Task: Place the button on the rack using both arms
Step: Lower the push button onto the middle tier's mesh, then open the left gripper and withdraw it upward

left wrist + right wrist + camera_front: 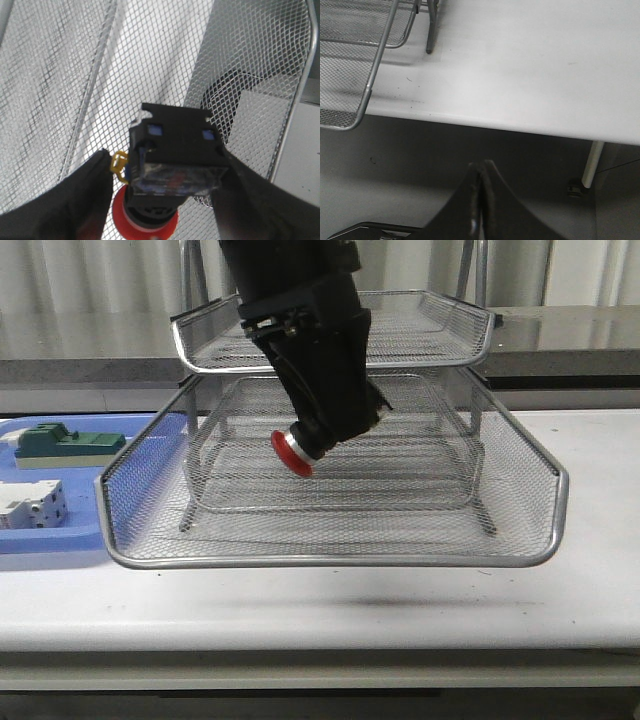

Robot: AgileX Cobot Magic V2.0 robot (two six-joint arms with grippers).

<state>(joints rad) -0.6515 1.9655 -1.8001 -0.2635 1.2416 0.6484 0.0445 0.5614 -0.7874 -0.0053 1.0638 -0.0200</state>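
Blue tray (60,540) at 9 o'clock on the surface (320,610) holds a green-and-beige block (65,443) and a white block (33,507). Rack (330,530) centre, bottom tier pulled forward. Left arm (310,340) reaches down over that tier, fingers (80,195) pinching the button (296,451), red cap down, above the mesh; body mostly hidden. Right fingers (481,200) pressed together, off the surface edge at 5 o'clock.
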